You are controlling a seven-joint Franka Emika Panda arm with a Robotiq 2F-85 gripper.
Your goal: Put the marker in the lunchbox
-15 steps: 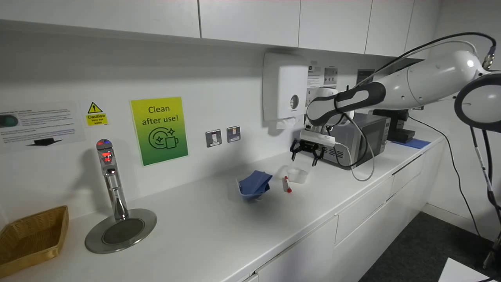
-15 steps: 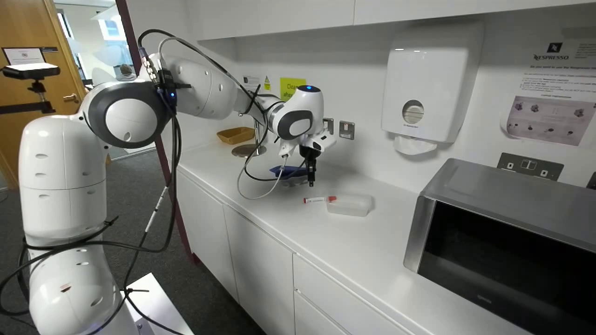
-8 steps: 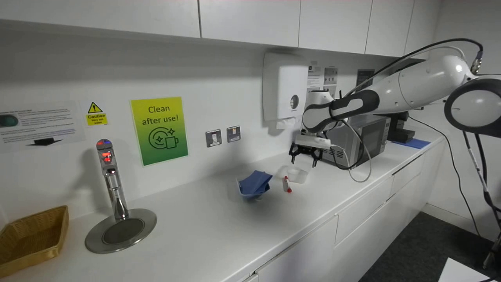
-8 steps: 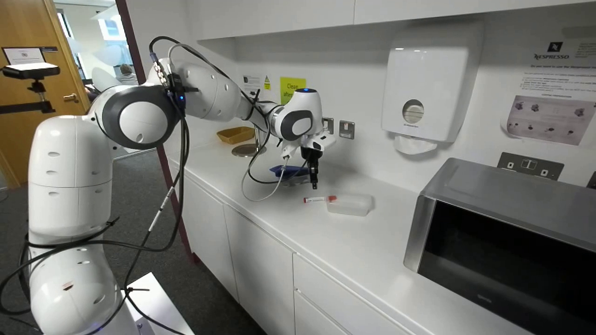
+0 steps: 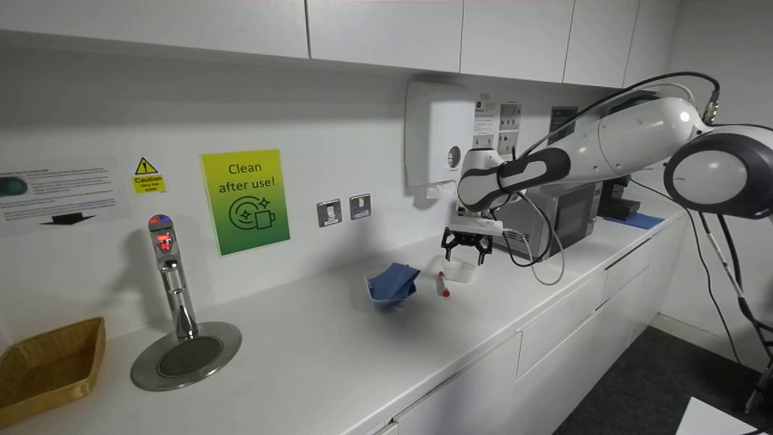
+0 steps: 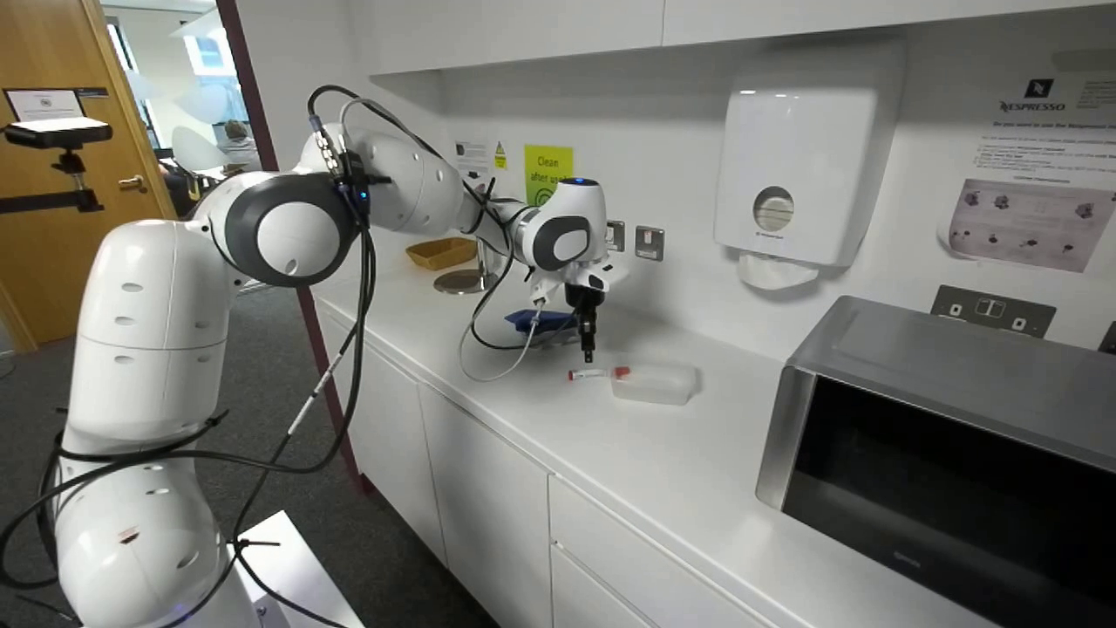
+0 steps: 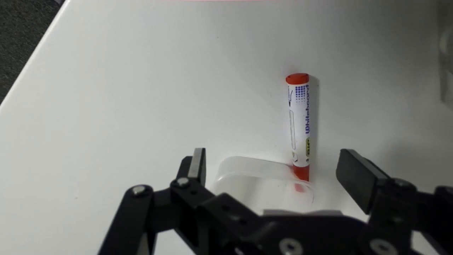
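The marker (image 5: 444, 284) is white with red ends and lies on the counter. It shows in both exterior views (image 6: 597, 374); in the wrist view (image 7: 299, 122) its lower red end meets the rim of a translucent tub. The lunchbox (image 5: 394, 283), a small blue angular shape with a clear lower part, stands on the counter beyond the marker; it also shows in an exterior view (image 6: 542, 322), partly behind a cable. My gripper (image 5: 464, 260) is open and empty, pointing down above the tub and the marker's end. It also shows in an exterior view (image 6: 588, 358) and the wrist view (image 7: 272, 156).
The translucent tub (image 6: 656, 385) touches or nearly touches the marker. A microwave (image 6: 942, 453) stands on the same counter. A paper towel dispenser (image 5: 439, 136) hangs on the wall. A tap (image 5: 175, 284) and a wicker basket (image 5: 57, 362) are at the far end.
My gripper has come down closer to the counter and shifted slightly toward the marker, staying open. The marker, the tub and the lunchbox have not moved.
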